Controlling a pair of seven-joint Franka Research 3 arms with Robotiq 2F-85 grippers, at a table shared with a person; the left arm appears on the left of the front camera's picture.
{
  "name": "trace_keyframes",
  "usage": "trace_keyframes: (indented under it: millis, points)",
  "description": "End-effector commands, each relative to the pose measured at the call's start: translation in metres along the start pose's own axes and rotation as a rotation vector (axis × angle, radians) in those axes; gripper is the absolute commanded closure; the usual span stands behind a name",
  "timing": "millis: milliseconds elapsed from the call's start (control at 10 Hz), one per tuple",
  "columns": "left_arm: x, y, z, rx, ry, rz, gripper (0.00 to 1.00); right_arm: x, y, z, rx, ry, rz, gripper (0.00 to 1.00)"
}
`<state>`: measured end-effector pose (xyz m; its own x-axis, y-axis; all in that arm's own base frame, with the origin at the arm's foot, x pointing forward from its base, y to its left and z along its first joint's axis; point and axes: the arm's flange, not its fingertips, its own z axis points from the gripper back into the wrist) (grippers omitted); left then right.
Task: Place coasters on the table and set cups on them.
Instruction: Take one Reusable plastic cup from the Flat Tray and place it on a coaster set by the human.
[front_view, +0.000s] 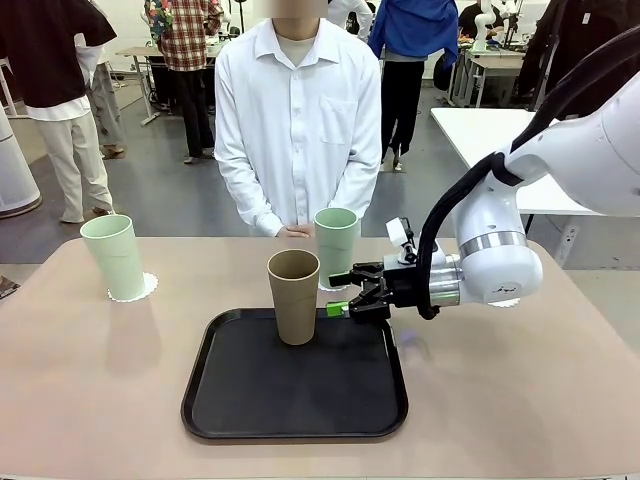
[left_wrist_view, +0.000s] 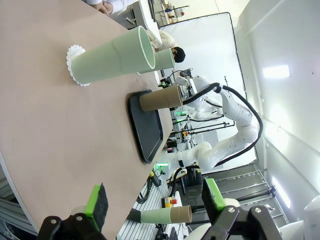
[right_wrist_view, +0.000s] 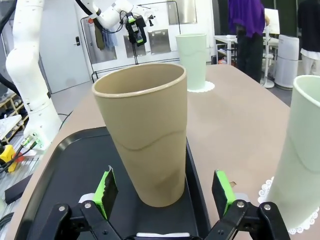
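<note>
I see one cup standing in the tray; behind the tray, two cups sit on coasters.

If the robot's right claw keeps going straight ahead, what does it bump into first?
Most likely the brown cup standing on the black tray. The right gripper is open and points straight at it, with the cup lined up between its green pads.

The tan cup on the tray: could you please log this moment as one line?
tan cup: upright on black tray | right claw: open, beside it | two green cups: on coasters
</note>
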<state>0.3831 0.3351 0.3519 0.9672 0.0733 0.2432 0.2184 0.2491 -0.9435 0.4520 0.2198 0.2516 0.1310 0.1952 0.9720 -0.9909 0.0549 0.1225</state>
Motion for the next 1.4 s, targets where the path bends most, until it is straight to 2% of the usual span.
trace_keyframes:
  millis: [0, 1300]
  points:
    - [0.000, -0.002, 0.001, 0.011, -0.002, 0.008, 0.00, 0.000, -0.012, -0.012, -0.021, 0.015, -0.026, 0.00]
    - [0.000, -0.002, 0.001, 0.011, -0.002, 0.008, 0.00, -0.004, -0.012, -0.032, 0.064, 0.065, -0.044, 0.00]
